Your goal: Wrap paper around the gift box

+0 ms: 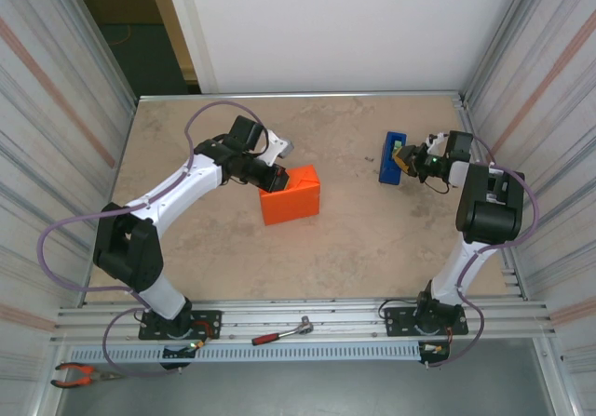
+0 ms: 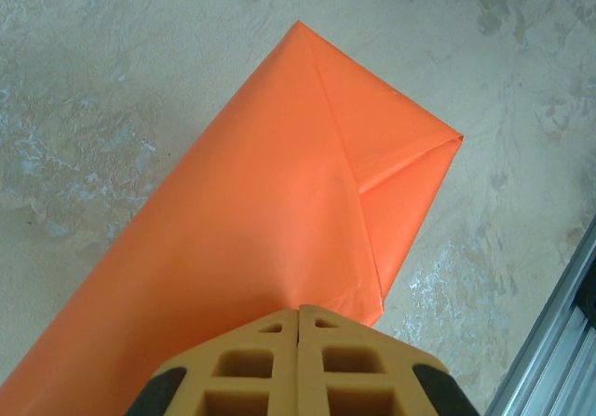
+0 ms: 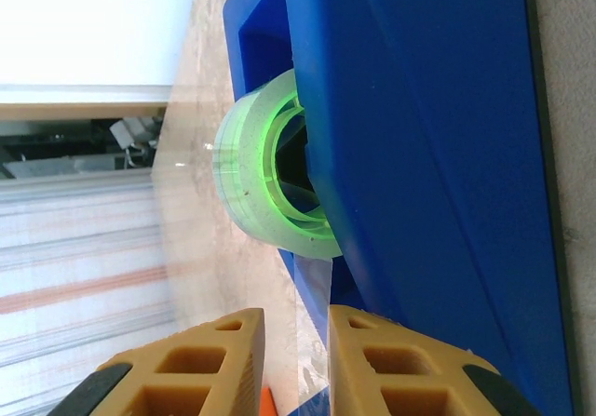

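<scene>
The orange paper (image 1: 291,195) is folded around a boxy shape at the table's middle; the pink gift box is hidden under it. In the left wrist view the paper (image 2: 251,202) shows a folded triangular flap at its far end. My left gripper (image 1: 277,176) is shut, its tips (image 2: 299,310) resting against the top of the paper. My right gripper (image 1: 408,159) is open at the blue tape dispenser (image 1: 392,158). A clear tape strip (image 3: 317,290) runs from the green roll (image 3: 265,169) down between its fingers (image 3: 296,321).
A red-handled tool (image 1: 279,333) and orange pliers (image 1: 79,373) lie on the metal rail at the near edge. Corrugated walls close in both sides. Bare beige tabletop (image 1: 354,239) stretches between the package and the dispenser (image 3: 438,155).
</scene>
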Controlling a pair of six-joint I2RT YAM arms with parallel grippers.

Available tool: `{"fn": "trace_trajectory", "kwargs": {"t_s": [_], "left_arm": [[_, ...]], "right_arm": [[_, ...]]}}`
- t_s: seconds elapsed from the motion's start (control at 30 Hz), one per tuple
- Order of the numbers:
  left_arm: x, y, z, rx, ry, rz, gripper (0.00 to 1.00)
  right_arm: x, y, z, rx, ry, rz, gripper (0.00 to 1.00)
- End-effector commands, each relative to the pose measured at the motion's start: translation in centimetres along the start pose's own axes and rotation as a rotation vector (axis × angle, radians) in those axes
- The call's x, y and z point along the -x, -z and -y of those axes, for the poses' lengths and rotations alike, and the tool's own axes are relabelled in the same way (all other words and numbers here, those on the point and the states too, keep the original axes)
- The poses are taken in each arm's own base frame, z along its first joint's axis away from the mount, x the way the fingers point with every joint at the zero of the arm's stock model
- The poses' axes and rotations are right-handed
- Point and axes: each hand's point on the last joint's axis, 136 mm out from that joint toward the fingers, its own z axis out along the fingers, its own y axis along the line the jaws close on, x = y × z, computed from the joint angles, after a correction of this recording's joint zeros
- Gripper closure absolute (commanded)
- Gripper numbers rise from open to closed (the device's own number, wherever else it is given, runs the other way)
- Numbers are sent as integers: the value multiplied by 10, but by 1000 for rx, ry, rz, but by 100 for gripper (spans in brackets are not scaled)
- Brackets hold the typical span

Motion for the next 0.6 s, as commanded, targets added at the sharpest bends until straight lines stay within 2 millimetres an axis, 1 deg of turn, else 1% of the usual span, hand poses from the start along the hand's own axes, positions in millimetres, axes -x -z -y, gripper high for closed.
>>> {"fn": "trace_trajectory", "kwargs": {"t_s": [0.0,0.33,0.4,0.43,0.47,0.57], "left_arm": [[-54,-28,-18,60,40,-191,100],[-54,-29,-18,59,38,-192,100],[-55,-29,-18,60,39,-195,100],[-54,-29,-18,60,38,-192,100],[-54,-29,-18,61,38,-194,100],[-54,-29,-18,63,38,-191,100]], "right_arm": [[-10,-1,23,-51,-82,-14,76],[-11,1,26,-48,-93,-9,84],[-11,1,26,-44,-95,-10,91],[-11,1,25,-42,-94,-11,97],[-11,1,24,-38,-94,-13,100],[-9,4,15,-17,-91,-6,100]]}}
